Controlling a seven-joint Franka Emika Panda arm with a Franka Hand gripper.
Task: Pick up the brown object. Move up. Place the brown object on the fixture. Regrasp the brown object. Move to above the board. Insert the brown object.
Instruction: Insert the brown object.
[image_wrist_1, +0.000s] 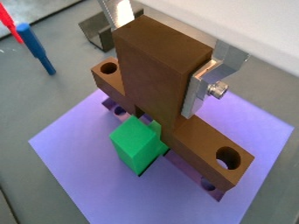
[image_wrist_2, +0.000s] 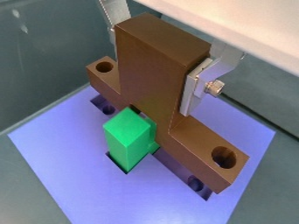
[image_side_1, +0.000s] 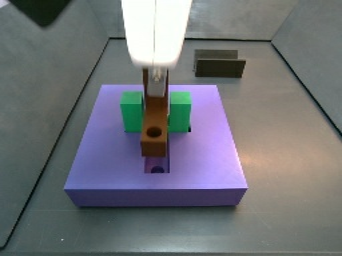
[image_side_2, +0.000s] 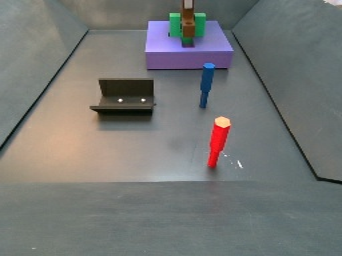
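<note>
The tool (image_wrist_1: 158, 74) is over the board (image_wrist_1: 70, 144), closed on the raised middle part of the brown object (image_wrist_1: 163, 87). In both wrist views one silver finger (image_wrist_2: 208, 77) presses flat against a side of that raised part; the opposite finger is mostly hidden behind it.

The brown object hangs directly below the tool, with its flat bar level and its long axis running along the board's central slot (image_side_1: 159, 166). In a side view the bar (image_side_1: 155, 128) lies in line with the slot, beside the green block (image_side_1: 131, 112). A round hole shows at each visible end of the bar (image_wrist_2: 222, 158).

Judged stage: final insertion. The bar appears to sit above the board surface; it is not yet seated.

Governing relation: bar axis parallel to slot axis, slot straight beneath the tool. The remaining move would be a straight descent with no rotation.

The fixture (image_side_2: 124, 96) stands on the floor, well away from the tool, as do the blue peg (image_side_2: 206, 85) and the red peg (image_side_2: 218, 141).
</note>
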